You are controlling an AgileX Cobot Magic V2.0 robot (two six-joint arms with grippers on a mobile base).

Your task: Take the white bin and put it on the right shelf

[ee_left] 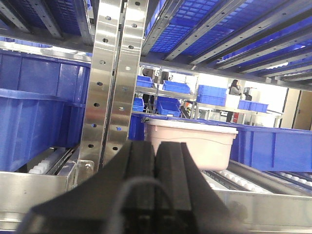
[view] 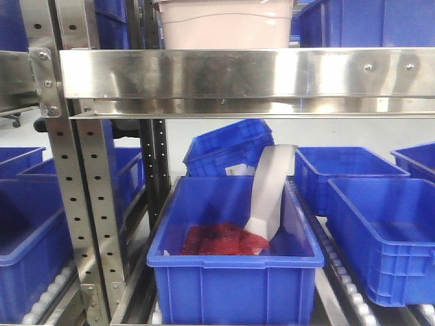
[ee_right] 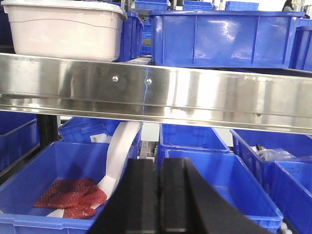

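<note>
Milky pinkish-white rectangular plastic bin (view: 224, 24) resting on the shiny stainless-steel shelf with riveted front rail (view: 245, 75), top centre of the front view, upper left of the right wrist view. Left end effector (ee_left: 155, 161) pressed shut, empty, low before the rail. Right end effector (ee_right: 160, 192) likewise shut, holding nothing, below the rail. Likely risks: clipping the rail or the perforated steel upright (ee_left: 109, 83) on any rise; nudging the bin against the neighbouring blue open crate (ee_right: 224, 36); closed fingers meeting the tub wall instead of straddling it.
</note>
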